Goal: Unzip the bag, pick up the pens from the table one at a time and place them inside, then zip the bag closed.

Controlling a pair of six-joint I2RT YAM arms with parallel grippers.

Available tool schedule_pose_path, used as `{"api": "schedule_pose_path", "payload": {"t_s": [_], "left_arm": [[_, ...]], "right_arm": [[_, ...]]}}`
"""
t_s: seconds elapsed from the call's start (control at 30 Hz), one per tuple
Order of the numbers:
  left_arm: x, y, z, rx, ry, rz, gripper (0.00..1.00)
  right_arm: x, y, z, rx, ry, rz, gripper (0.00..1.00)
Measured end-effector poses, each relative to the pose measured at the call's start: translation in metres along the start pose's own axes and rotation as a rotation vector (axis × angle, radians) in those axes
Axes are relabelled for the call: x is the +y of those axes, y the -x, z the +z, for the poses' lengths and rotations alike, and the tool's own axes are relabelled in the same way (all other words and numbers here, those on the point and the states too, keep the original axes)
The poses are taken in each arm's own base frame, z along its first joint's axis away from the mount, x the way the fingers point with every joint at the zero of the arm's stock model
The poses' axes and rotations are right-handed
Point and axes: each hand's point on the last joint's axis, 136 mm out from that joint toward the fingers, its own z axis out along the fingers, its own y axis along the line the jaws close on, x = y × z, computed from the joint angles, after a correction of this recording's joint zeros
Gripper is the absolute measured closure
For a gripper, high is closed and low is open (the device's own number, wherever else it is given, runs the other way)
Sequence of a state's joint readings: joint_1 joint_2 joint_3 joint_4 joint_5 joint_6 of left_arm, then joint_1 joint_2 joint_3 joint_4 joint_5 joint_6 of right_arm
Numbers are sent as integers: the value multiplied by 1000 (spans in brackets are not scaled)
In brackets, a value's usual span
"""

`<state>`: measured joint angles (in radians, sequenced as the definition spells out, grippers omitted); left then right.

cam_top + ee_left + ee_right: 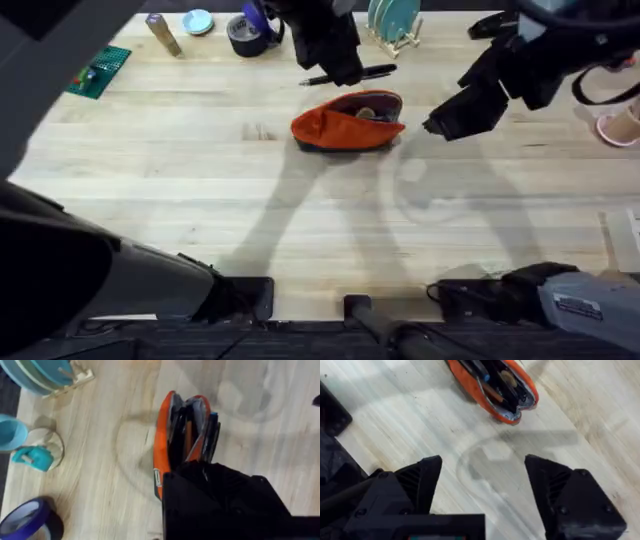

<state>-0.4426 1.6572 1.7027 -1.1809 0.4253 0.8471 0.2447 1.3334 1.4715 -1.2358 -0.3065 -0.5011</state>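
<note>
Overhead: light wood table point(200, 200) bears open bag point(345, 125).

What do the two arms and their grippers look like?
Both arms are black and grey. The right gripper has two thick, blocky black fingers with ribbed inner faces. The left gripper is a boxy matte black shape. At the right arm's base sits a grey housing with a small label.
</note>
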Motion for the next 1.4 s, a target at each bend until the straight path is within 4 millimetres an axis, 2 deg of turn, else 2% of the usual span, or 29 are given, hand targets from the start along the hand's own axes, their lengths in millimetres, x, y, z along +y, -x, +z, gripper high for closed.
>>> {"api": "schedule_pose_path", "payload": {"t_s": [0.33, 0.77, 1.03, 1.4], "left_arm": [[0, -7, 28, 28, -73, -24, 959], [-2, -13, 53, 32, -160, -60, 959], [3, -18, 72, 44, -181, -73, 959], [14, -9, 76, 4, -141, -45, 959]], "right_arm": [[0, 0, 0, 0, 0, 0, 5], [0, 0, 0, 0, 0, 0, 5], [0, 0, 0, 0, 0, 0, 5], [0, 0, 0, 0, 0, 0, 5]]}}
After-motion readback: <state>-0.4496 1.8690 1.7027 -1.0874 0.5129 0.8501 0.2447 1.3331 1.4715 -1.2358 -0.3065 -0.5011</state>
